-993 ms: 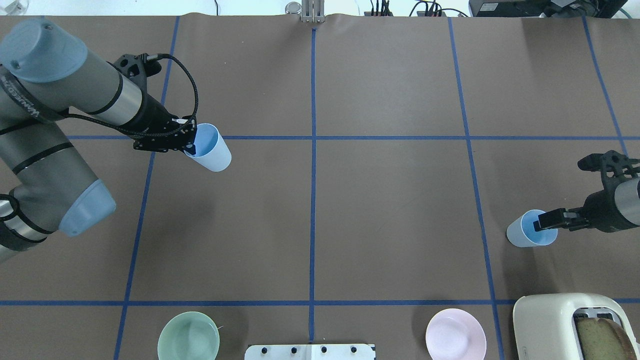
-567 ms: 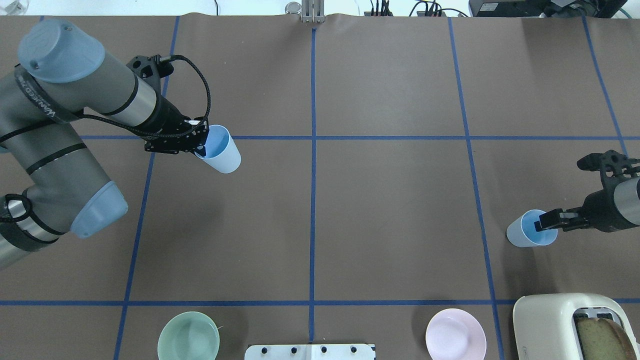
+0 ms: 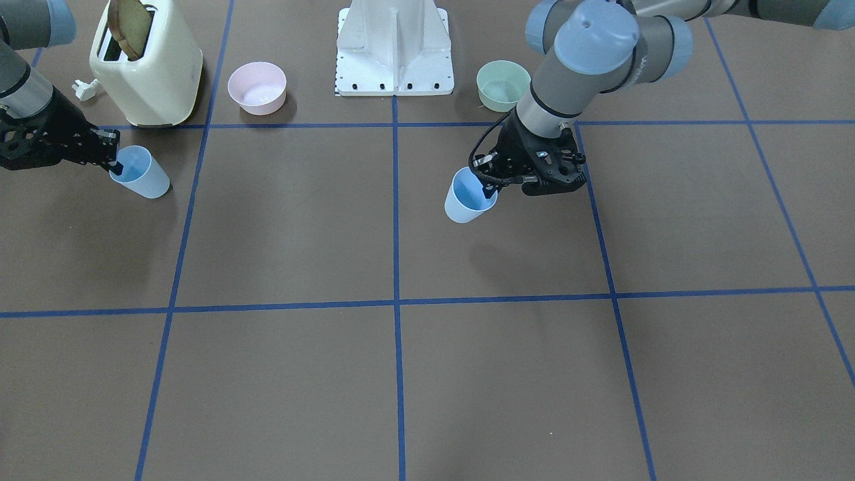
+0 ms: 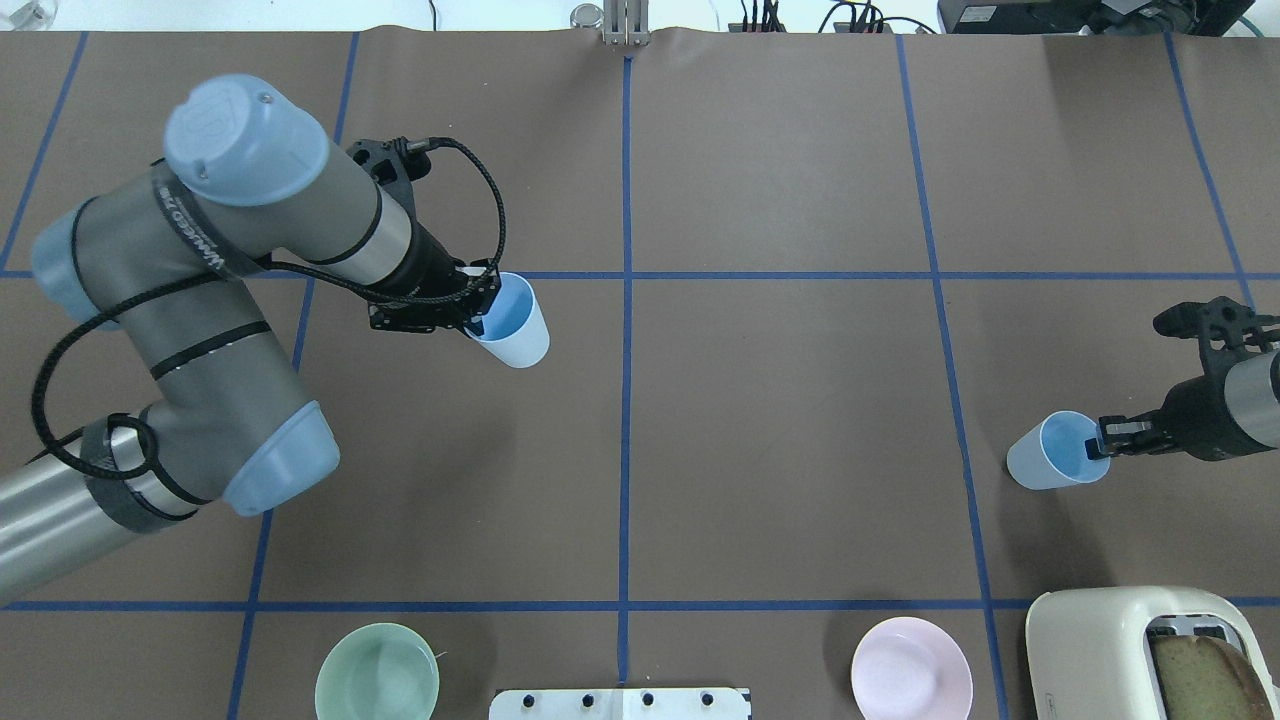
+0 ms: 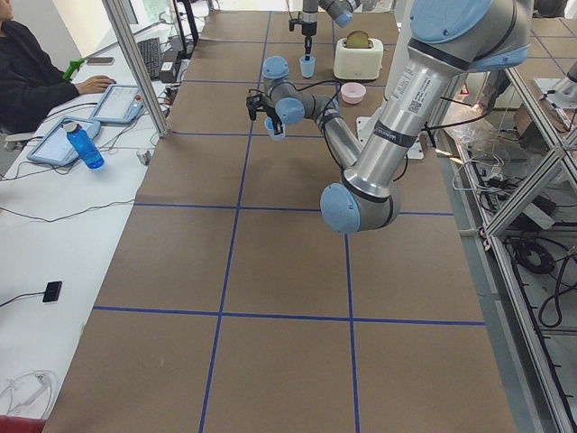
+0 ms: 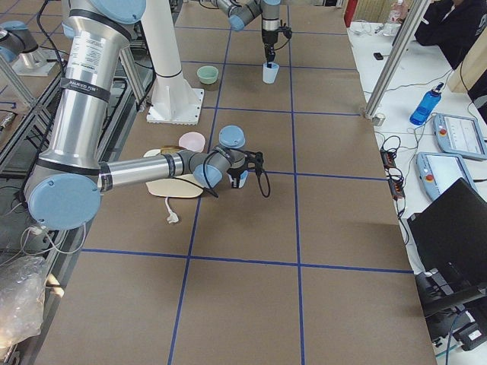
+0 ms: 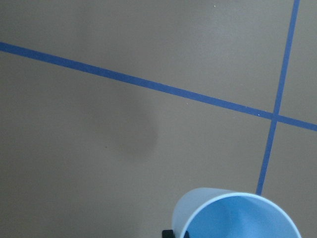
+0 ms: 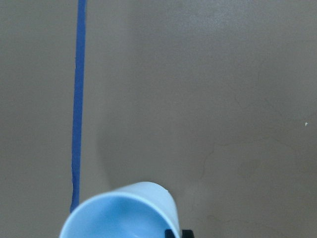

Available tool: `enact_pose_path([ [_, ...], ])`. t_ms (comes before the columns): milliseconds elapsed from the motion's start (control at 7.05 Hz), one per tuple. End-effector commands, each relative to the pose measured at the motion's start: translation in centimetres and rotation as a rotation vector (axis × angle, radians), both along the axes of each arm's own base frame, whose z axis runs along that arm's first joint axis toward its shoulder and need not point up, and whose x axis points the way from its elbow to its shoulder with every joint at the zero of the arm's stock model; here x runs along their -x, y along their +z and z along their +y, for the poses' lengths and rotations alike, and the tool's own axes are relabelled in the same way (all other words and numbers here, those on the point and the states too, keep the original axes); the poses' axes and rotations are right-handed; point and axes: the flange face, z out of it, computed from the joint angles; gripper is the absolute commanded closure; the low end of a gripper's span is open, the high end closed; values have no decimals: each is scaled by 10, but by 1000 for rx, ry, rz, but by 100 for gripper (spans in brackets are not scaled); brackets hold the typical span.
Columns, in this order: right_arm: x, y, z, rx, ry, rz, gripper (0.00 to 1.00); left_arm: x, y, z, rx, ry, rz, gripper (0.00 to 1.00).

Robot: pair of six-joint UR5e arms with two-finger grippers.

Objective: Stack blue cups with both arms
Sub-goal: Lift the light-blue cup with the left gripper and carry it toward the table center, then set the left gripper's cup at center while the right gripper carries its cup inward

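My left gripper [image 4: 478, 318] is shut on the rim of one pale blue cup [image 4: 512, 322] and holds it above the table, left of the centre line. It also shows in the front view [image 3: 467, 196], with its shadow below, and in the left wrist view [image 7: 237, 215]. My right gripper [image 4: 1097, 443] is shut on the rim of the second blue cup [image 4: 1055, 452] near the table's right edge. That cup is upright and also shows in the front view [image 3: 142, 173] and the right wrist view [image 8: 119, 213].
A pale green bowl [image 4: 377, 672] and a pale pink bowl [image 4: 911, 668] sit near the front edge, either side of the white base [image 4: 620, 703]. A cream toaster [image 4: 1140, 650] with a bread slice stands at the front right. Blue tape lines cross the brown table.
My left arm has carried its cup to the right, toward the centre line. My right gripper has closed on the rim of its cup.
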Motion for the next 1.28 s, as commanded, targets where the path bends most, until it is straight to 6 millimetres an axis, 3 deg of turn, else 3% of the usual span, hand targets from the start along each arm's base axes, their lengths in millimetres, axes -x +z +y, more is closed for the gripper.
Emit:
enact_pose_path([
  [0, -1, -22, -5, -14, 9, -39, 100, -54, -17, 22, -7, -16, -21, 100],
  [284, -18, -46, -34, 21, 19, -114, 100, -91, -34, 28, -10, -50, -39, 100],
  [567, -4, -97, -81, 62, 49, -95, 100, -114, -43, 29, -15, -73, -54, 100],
  [1135, 8, -128, -102, 74, 52, -88, 100, -135, -33, 38, -38, -85, -94, 100],
])
